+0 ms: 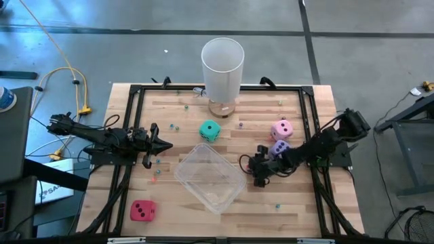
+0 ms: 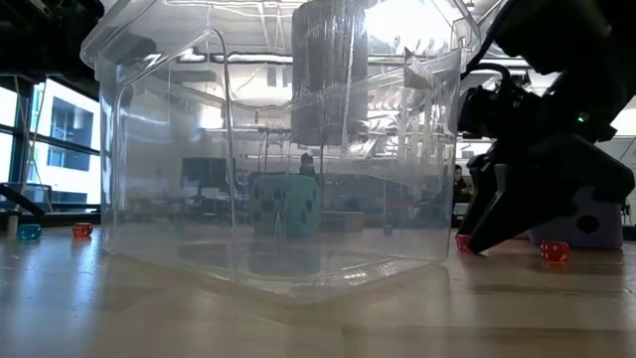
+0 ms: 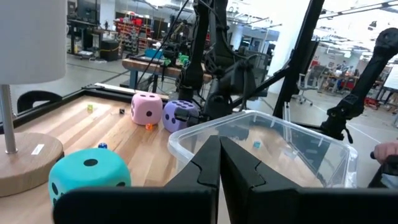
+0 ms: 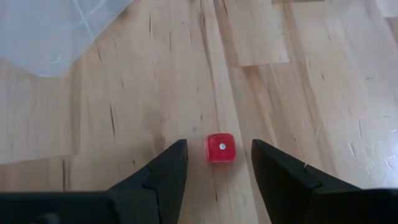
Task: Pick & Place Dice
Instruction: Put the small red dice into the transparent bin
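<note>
Left arm stretched low from the left side of the bench, wrist level, its claw [image 1: 154, 144] pointing inward with both fingers [image 3: 205, 168] pressed together. Right arm folded in from the right edge, elbow raised, forearm sloping down toward the centre; right claw [image 1: 258, 171] tilted steeply downward just above the bench, fingers [image 4: 166, 167] parted with a clear gap between them.

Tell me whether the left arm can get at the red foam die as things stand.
Probably yes: the red die lies alone on bare wood on the left gripper's side, with the clear tub off to one side.
</note>
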`<move>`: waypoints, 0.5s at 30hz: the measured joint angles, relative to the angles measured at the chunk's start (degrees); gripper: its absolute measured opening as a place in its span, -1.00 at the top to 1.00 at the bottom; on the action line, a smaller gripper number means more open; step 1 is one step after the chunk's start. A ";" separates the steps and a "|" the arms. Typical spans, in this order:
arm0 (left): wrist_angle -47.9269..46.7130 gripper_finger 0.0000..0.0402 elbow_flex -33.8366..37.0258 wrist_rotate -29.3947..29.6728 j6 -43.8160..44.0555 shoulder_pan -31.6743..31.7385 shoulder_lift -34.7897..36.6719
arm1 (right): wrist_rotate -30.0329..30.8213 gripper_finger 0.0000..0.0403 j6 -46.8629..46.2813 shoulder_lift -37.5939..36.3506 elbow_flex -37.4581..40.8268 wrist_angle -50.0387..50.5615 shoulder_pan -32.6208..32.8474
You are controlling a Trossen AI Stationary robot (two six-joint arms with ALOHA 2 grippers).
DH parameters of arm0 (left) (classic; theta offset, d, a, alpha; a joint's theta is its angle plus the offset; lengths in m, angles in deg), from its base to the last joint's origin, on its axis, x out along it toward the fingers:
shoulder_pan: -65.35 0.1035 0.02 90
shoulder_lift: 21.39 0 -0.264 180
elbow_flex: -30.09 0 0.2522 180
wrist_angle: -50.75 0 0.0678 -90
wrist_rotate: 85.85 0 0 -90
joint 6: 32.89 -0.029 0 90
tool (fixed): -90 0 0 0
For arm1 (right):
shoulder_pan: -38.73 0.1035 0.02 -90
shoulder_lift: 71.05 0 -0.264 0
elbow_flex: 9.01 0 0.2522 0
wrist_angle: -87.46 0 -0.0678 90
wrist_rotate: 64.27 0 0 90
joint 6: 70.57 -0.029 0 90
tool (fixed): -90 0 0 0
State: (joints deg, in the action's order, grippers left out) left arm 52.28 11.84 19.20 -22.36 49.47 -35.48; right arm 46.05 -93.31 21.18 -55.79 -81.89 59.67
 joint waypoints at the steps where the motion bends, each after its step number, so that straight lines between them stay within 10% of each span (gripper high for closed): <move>1: -0.02 1.00 0.00 0.01 0.00 0.00 0.00 | -0.28 0.16 0.00 0.00 0.00 -0.02 -0.11; 15: -0.02 1.00 0.00 -0.15 1.81 -0.04 0.00 | -5.24 0.71 1.89 0.00 -0.07 -0.02 -1.45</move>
State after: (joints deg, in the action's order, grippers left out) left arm 52.25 11.84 19.05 -20.55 49.43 -35.48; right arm 40.81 -91.42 21.18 -55.85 -81.91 58.23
